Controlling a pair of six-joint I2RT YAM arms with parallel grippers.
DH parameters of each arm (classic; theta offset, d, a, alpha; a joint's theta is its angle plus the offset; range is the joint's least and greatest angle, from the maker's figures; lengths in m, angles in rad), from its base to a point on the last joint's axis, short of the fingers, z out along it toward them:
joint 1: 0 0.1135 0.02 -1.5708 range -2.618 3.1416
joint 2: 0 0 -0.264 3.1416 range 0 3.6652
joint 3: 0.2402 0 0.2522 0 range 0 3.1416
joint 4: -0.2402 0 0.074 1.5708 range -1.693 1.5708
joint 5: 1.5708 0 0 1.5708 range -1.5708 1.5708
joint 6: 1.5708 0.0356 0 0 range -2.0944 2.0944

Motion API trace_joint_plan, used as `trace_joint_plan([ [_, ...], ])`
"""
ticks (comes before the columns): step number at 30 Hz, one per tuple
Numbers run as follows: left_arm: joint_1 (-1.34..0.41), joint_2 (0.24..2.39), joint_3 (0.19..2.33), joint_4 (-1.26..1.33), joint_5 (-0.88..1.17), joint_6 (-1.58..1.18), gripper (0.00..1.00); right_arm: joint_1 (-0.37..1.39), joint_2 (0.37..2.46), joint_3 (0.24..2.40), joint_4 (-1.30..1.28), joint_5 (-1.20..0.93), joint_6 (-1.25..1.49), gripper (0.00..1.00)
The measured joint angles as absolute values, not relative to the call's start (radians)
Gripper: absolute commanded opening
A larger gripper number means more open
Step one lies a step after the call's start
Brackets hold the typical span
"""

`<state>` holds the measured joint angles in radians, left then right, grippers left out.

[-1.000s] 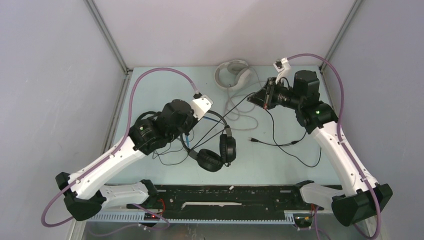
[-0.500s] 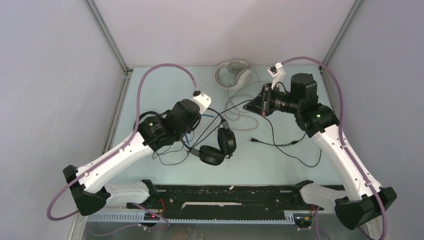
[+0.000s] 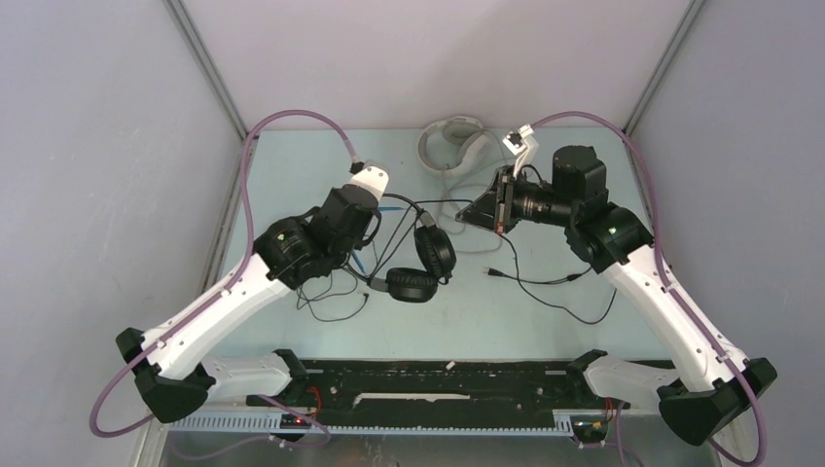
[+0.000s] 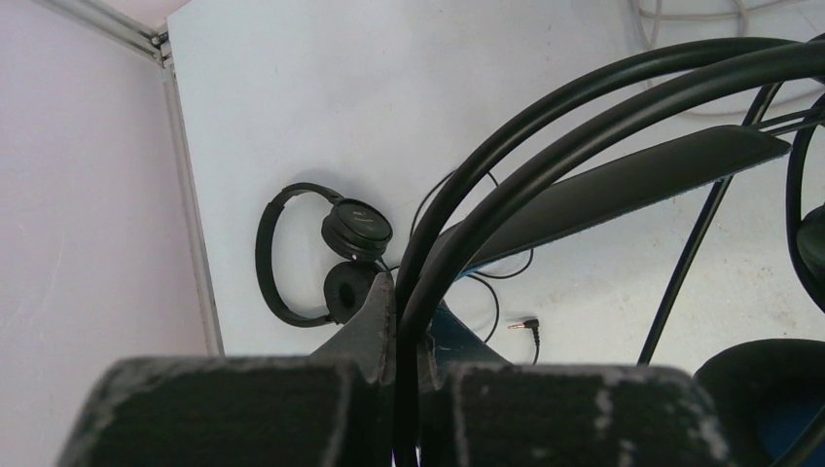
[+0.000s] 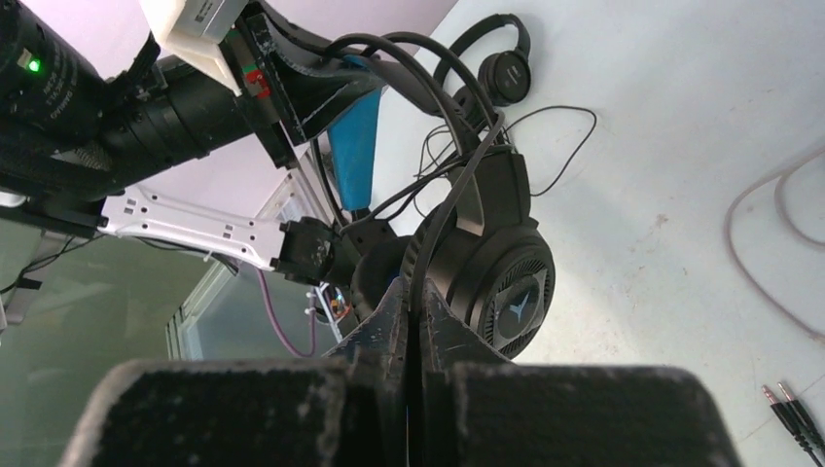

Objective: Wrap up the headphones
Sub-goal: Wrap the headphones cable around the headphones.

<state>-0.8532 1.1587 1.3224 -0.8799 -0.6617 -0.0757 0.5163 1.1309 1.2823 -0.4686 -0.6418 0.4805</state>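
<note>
The bulky black headphones [image 3: 422, 265] hang well above the table, ear cups down. My left gripper [image 3: 387, 208] is shut on their thin double headband [image 4: 584, 126]; in the left wrist view the gripper [image 4: 409, 297] pinches those black bands. My right gripper [image 3: 471, 211] is shut on the same pair's black cord, close to the ear cup [image 5: 506, 287]; its jaws [image 5: 413, 297] stand tight on the cord. The white-grey headphones [image 3: 453, 144] lie at the back. The small thin black pair [image 4: 326, 253] lies on the table under my left arm.
The white pair's pale cord [image 3: 457, 226] loops under my right gripper. A loose black cord with a plug [image 3: 495, 273] trails across the table's right half. Thin cord from the small pair [image 3: 331, 304] curls near my left arm. A metal rail [image 3: 226, 209] borders the left edge.
My left arm has moved the bulky black headphones back and to the left. My right gripper has moved left, closer to the ear cups, still holding the cord.
</note>
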Motion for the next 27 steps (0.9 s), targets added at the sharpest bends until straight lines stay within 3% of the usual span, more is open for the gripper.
trace_joint_plan([
  [5,-0.853,1.151,1.322,-0.881,-0.671,-0.088,0.00,0.538,1.131,1.282,-0.411,-0.620,0.516,0.00],
  [17,-0.811,1.187,1.340,-0.934,-0.679,-0.259,0.00,0.733,1.212,1.279,-0.294,-0.604,0.559,0.17],
  [27,-0.728,1.202,1.394,-0.950,-0.677,-0.453,0.00,0.825,1.209,1.188,-0.199,-0.550,0.545,0.17],
])
